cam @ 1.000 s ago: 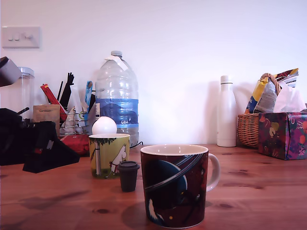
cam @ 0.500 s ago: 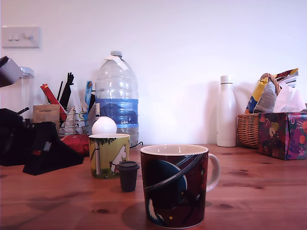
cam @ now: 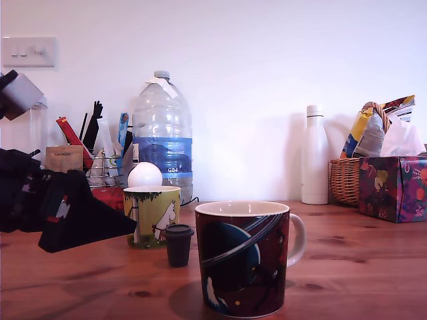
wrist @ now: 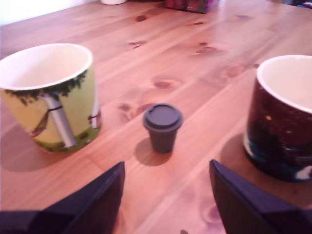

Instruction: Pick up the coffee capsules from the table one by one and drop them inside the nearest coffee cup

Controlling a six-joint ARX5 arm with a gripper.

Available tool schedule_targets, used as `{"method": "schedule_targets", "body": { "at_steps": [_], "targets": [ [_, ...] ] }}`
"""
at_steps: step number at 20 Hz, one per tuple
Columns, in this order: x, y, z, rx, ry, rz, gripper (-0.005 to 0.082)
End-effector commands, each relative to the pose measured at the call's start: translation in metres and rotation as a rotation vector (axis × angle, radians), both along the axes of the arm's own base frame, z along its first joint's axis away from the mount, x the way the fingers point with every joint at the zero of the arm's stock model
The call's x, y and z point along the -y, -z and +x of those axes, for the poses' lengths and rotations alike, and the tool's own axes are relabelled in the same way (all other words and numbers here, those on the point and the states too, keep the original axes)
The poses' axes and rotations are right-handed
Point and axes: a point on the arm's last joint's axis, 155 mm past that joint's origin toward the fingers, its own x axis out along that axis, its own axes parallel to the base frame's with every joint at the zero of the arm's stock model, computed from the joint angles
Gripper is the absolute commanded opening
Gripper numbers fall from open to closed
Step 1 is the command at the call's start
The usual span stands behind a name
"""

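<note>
Tool part open, aimed at the capsule

The tool (wrist: 165, 195) hovers low over the table (wrist: 204, 29), angled down, fingers (wrist: 97, 204) spread and empty; the dark coffee capsule (wrist: 163, 126) stands upright between the green mug (wrist: 53, 97) and the dark planet mug (wrist: 285, 117).

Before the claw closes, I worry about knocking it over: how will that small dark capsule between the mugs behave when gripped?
The small dark tapered plastic capsule stands upright on its narrow base, so a sideways nudge would probably tip it. It looks light and stiff. Its sloped walls may slip downward; the wider rim should catch the open claw's fingers.
</note>
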Motion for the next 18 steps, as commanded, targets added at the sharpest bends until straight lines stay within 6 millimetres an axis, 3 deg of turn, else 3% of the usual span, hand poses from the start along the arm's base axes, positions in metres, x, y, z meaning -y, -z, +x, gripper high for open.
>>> {"method": "schedule_targets", "body": {
  "at_steps": [1,10,18],
  "targets": [
    [0.004,0.003,-0.005,-0.004,0.027,0.006,0.05],
    [0.021,0.012,0.002,-0.038,0.051,0.02,0.0498],
    [0.04,0.023,0.03,-0.058,0.053,0.032,0.0497]
  ]
}}
